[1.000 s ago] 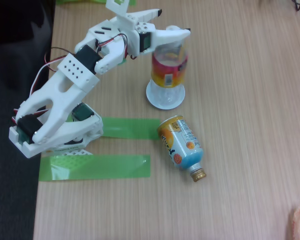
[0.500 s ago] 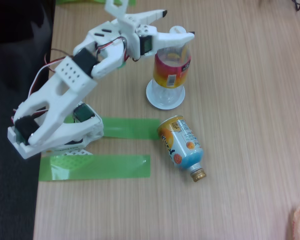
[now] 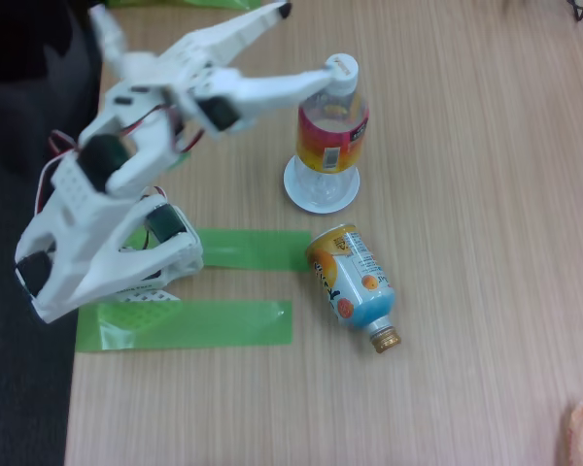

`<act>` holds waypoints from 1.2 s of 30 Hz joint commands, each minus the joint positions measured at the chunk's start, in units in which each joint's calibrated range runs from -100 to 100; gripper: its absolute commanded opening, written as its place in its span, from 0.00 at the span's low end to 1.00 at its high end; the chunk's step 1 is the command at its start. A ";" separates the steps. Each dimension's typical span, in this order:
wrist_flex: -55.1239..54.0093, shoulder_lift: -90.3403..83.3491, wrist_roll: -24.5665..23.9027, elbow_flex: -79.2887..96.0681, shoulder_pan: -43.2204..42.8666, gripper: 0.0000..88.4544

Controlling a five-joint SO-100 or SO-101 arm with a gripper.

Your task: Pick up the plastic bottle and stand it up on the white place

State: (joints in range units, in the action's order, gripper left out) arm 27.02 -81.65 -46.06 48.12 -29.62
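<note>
Fixed view: the plastic bottle [image 3: 332,131] stands upright on the white disc [image 3: 321,190], toward the far edge of the counter [image 3: 486,291]. The pincer [image 3: 309,41] is spread open, one fingertip by the bottle's cap. An orange-and-blue bottle [image 3: 353,282] lies on its side nearer the counter's middle, beside green tape strips [image 3: 214,287].

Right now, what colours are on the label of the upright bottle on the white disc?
Red-pink above, yellow below, on the plastic bottle; clearest in the fixed view.
</note>
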 commanded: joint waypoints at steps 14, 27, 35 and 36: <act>-14.91 -17.09 -3.25 12.85 19.62 0.25; -44.36 -17.09 -0.15 14.57 28.51 0.24; -46.07 -17.17 16.90 15.03 35.62 0.24; -46.07 -17.17 19.48 14.84 36.51 0.24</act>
State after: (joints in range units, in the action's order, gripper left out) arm -18.52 -98.91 -34.38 63.22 4.30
